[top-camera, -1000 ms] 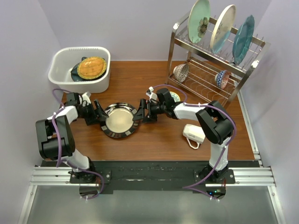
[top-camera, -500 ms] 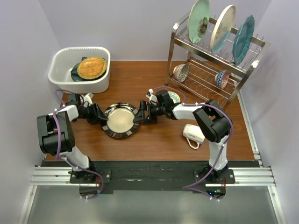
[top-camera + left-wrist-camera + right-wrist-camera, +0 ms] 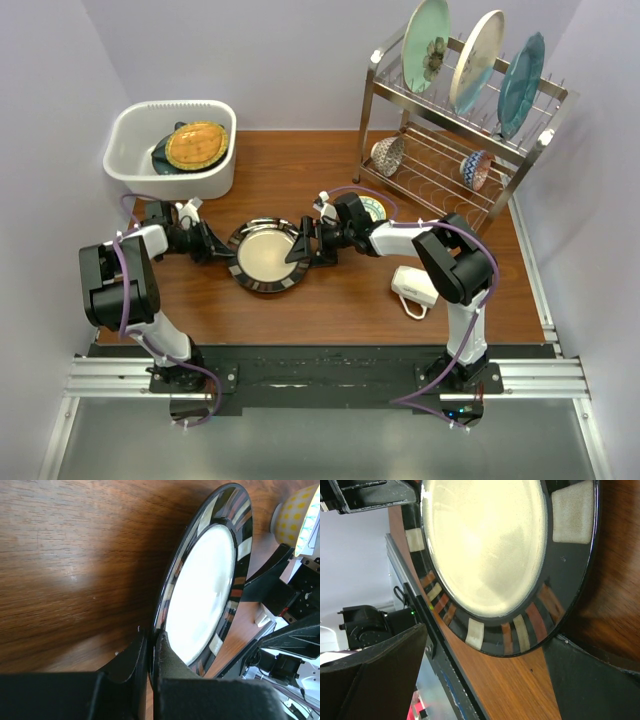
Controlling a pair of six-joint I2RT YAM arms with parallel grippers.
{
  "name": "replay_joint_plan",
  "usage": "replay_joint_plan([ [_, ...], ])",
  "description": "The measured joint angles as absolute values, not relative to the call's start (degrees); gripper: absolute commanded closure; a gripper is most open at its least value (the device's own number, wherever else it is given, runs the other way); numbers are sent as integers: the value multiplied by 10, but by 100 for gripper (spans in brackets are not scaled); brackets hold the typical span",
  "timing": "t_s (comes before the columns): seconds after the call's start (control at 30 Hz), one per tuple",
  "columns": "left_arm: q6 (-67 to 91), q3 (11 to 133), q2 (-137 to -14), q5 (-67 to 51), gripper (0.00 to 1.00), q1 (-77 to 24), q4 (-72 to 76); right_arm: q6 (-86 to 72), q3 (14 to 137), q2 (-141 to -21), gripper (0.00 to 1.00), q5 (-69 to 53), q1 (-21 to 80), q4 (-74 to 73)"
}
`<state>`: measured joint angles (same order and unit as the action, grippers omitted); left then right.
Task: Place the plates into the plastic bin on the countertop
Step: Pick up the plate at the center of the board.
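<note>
Reddish-brown wood countertop (image 3: 340,310), contents listed from the near edge outward. White object (image 3: 413,287), near right, beside the right arm. Plate (image 3: 266,256), black rim with cream and rust tiles and a cream centre, lying mid-table between the two grippers, outside the bin. Left gripper (image 3: 226,248), fingers pinching the plate's left rim, one above it and one beneath. Right gripper (image 3: 300,247), fingers spread wide on either side of the plate's right edge, not gripping it. Dotted cup (image 3: 373,208), yellow and white, just behind the right arm. Bin (image 3: 222,170), white plastic, far left corner, holding a woven plate (image 3: 196,146) on top of a dark plate (image 3: 160,158). Rack (image 3: 375,95), steel wire, far right. Its upper tier holds a green floral plate (image 3: 427,45), a cream plate (image 3: 477,62) and a teal plate (image 3: 521,85), all upright. Two bowls (image 3: 388,155) sit on the lower tier.
</note>
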<state>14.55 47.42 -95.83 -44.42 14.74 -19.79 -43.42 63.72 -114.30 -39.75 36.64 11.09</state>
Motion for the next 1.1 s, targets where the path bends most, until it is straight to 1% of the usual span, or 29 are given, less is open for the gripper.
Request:
replay_joint_plan([
  [0.2, 156, 472, -944, -452, 100, 148, -194, -434, 637, -1143, 1, -396, 366, 108],
  [0.37, 173, 464, -910, -451, 100, 147, -190, -434, 637, -1143, 1, -396, 367, 107],
  [0.6, 176, 466, -862, -423, 100, 146, -192, -434, 637, -1143, 1, -398, 368, 113],
  [1.1, 179, 506, -841, -390, 100, 147, -214, -434, 637, -1143, 2, -399, 368, 115],
])
